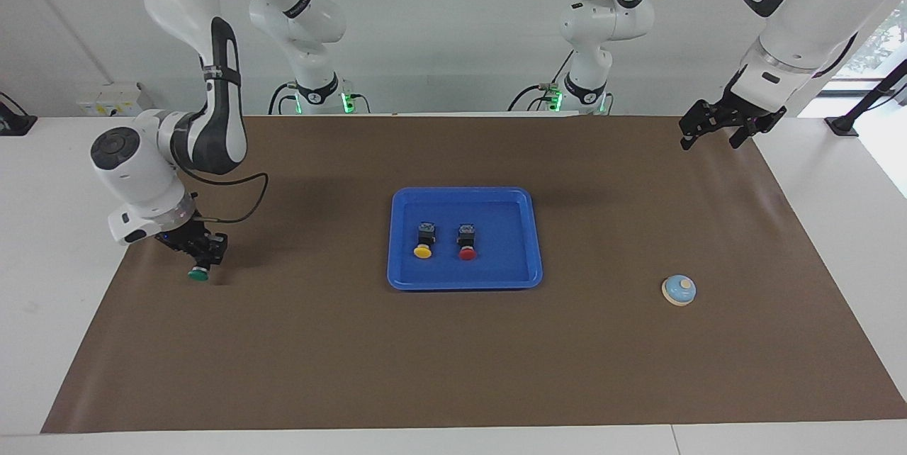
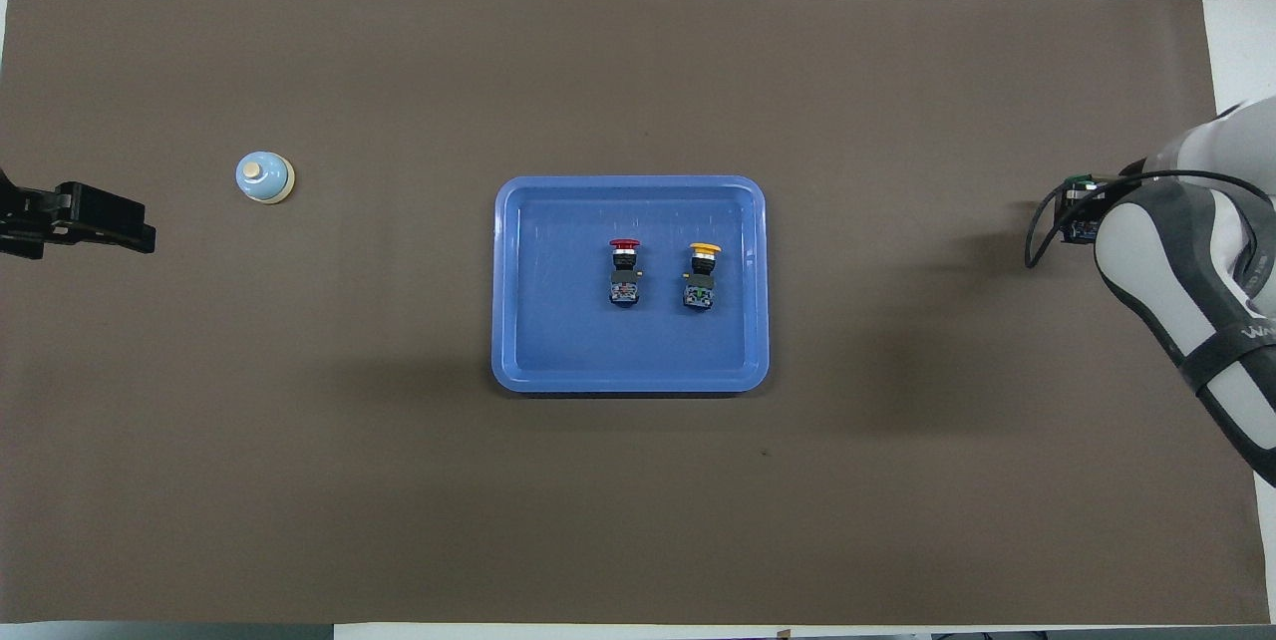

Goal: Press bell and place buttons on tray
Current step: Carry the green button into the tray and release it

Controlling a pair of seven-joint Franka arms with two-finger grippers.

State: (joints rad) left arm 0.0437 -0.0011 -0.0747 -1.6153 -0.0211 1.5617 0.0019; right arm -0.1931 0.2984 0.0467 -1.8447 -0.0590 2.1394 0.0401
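The blue tray (image 1: pixel 464 193) lies mid-mat and also shows in the overhead view (image 2: pixel 630 183). In it the yellow button (image 1: pixel 423 251) (image 2: pixel 704 249) and the red button (image 1: pixel 467 253) (image 2: pixel 625 245) lie side by side. My right gripper (image 1: pixel 202 256) is low over the mat toward the right arm's end, shut on the green button (image 1: pixel 198 273), whose cap sticks out below the fingers. In the overhead view the arm hides most of this gripper (image 2: pixel 1082 211). The bell (image 1: pixel 679 290) (image 2: pixel 264 176) stands toward the left arm's end. My left gripper (image 1: pixel 712 142) (image 2: pixel 140 236) waits raised and open, apart from the bell.
A brown mat (image 1: pixel 453 370) covers the table, with white table showing around it. The two arm bases stand at the robots' edge of the table. A cable loops from the right wrist over the mat beside the right gripper.
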